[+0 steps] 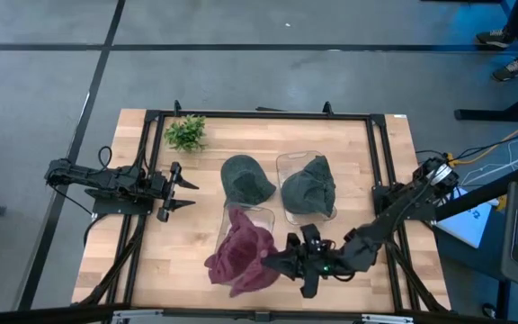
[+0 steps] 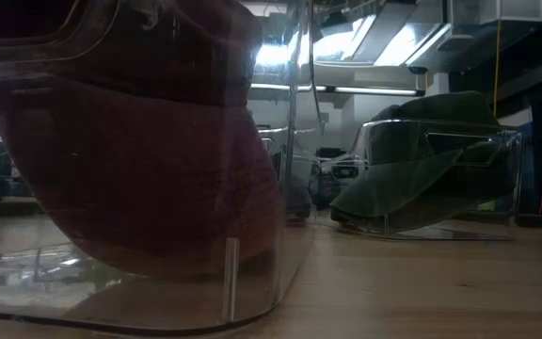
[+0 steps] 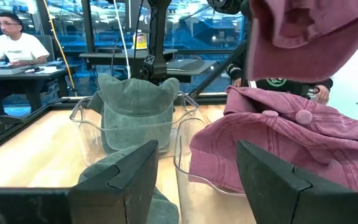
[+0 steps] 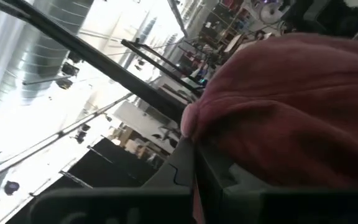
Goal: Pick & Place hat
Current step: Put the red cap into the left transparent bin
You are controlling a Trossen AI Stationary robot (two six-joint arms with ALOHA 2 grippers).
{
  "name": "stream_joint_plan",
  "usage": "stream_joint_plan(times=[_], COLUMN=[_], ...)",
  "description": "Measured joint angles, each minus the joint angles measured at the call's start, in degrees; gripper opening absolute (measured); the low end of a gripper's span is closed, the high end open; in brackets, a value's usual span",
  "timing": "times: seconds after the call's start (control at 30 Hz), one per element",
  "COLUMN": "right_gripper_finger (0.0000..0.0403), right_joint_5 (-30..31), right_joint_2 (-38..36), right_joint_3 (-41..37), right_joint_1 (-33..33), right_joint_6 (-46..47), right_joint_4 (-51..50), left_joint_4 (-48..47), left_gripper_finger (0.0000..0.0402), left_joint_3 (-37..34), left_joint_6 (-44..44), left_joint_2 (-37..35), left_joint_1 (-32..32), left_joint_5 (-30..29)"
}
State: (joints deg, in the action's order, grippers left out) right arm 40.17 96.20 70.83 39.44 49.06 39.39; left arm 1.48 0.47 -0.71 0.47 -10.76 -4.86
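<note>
While gripping a maroon hat (image 1: pixel 261 250) by its edge, right gripper (image 1: pixel 280 262) hangs near the front of the wooden table (image 1: pixel 349 144), jaws clenched on the cloth. Holds that hat up over another maroon hat (image 1: pixel 232 263) lying in a clear plastic bin (image 1: pixel 226 219). Beside it, two more green hats: one green hat (image 1: pixel 245 178) lying on the bare table, one folded green hat (image 1: pixel 310 185) sitting in a second clear bin (image 1: pixel 288 164). Over on the left side, left gripper (image 1: pixel 185 194) waiting, jaws spread apart and empty. Small green plant (image 1: pixel 186 132) at the far left corner. Person (image 3: pixel 12 43) seated at a desk beyond the table.
</note>
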Motion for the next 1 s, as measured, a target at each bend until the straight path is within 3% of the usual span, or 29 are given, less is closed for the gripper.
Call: stream_joint_plan(times=[0.4, 0.77, 1.0], right_gripper_finger=[0.0002, 0.0002, 0.0002], right_joint_5=[3.17, 0.74, -1.3], right_joint_2=[3.54, 3.58, 3.61], right_joint_3=[-2.26, -5.13, -4.13], right_joint_1=[-1.15, -4.38, -6.8], right_joint_6=[11.99, 14.36, 9.14], right_joint_4=[-3.99, -3.95, -0.63], left_joint_4=[0.0, 0.0, 0.0], left_gripper_finger=[0.0212, 0.0208, 0.0207], left_joint_3=[-0.02, 0.0, -0.02], left_joint_6=[-0.02, 0.0, 0.0], left_joint_2=[0.02, 0.0, 0.02], left_joint_1=[0.0, 0.0, 0.0], left_joint_5=[0.0, 0.0, 0.0])
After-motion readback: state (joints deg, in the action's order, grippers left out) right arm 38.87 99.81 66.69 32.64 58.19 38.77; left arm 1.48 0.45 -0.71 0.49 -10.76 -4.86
